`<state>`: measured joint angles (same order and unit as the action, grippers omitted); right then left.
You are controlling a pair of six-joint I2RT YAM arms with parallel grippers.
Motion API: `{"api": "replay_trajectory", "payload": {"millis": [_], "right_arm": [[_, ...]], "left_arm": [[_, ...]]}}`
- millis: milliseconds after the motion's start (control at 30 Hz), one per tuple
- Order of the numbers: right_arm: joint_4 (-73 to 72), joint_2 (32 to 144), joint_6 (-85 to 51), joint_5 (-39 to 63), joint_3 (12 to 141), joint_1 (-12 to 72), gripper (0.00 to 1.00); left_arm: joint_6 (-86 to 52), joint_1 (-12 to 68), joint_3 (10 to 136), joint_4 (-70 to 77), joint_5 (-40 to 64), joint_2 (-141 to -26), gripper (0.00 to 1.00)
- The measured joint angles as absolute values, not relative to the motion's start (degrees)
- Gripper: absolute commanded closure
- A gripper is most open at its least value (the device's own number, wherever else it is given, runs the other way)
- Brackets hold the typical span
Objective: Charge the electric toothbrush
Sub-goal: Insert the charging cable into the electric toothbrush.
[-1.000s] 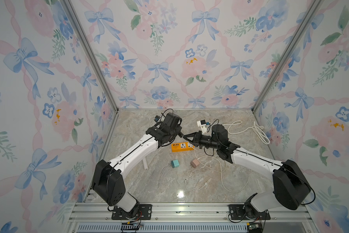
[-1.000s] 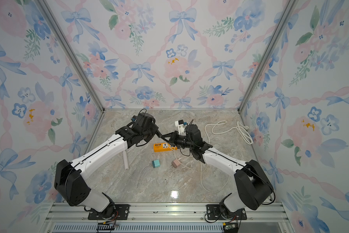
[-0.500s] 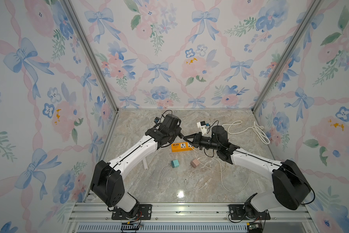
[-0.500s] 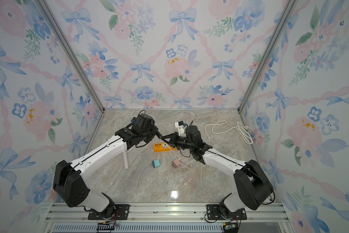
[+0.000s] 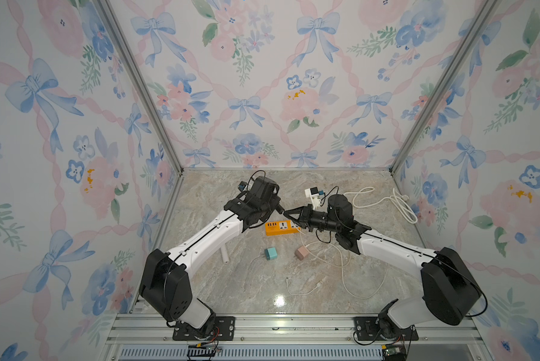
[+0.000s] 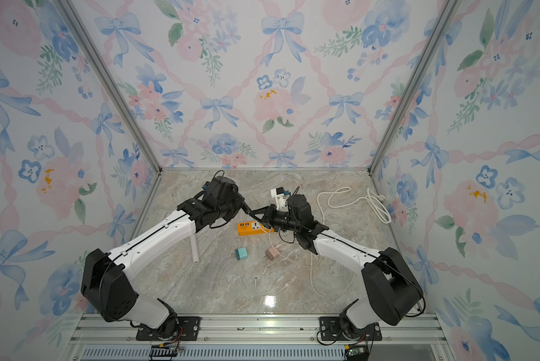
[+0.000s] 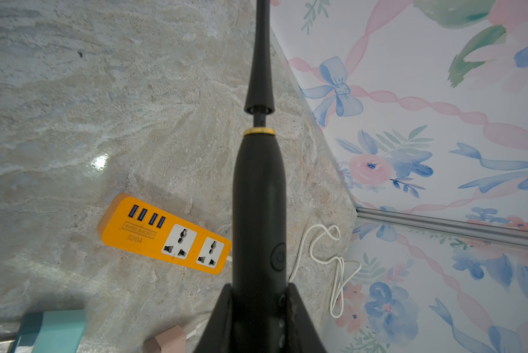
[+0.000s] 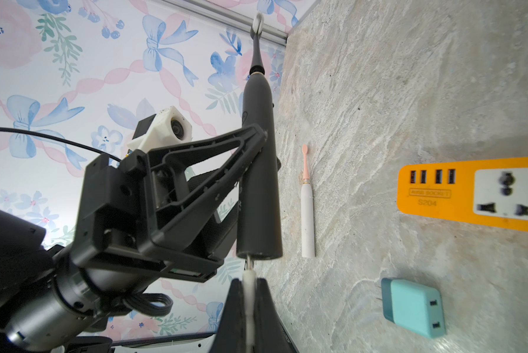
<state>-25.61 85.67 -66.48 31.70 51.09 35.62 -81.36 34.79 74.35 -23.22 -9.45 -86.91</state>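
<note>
Both outstretched, left gripper (image 5: 280, 208) holds black toothbrush (image 7: 258, 198) toward right gripper (image 5: 288, 213).

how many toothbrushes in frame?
2. Black toothbrush held in the left tool; white toothbrush lying on the table beside the left arm, which may hide others.
</note>
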Motion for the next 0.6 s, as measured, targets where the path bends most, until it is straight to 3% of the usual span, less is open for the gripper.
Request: {"api": "replay_trajectory", "payload": {"millis": [600], "right_arm": [[-26.74, 85.38, -66.41, 31.68, 49.67, 35.27, 1.00]], "left_arm": [[-81.71, 34.89, 73.23, -21.34, -7.62, -86.39, 1.00]]}}
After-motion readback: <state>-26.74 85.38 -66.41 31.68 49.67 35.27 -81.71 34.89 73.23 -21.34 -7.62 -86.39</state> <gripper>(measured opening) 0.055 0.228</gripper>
